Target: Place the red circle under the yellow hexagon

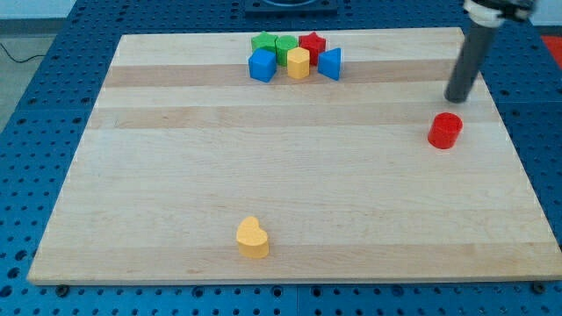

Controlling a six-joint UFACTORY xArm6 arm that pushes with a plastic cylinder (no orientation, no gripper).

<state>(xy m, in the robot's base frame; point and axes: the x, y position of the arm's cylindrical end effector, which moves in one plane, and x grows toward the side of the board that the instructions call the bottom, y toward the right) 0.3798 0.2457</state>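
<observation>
The red circle (445,130) lies at the view's right on the wooden board (176,175). My tip (457,99) stands just above and slightly right of it, a small gap apart. The yellow hexagon (299,63) sits in a cluster at the view's top centre, far to the left of the red circle.
Around the yellow hexagon are a blue block (262,66) on its left, a blue block (330,63) on its right, two green blocks (263,43) (285,46) and a red star (312,44) above. A yellow heart (252,238) lies near the bottom centre.
</observation>
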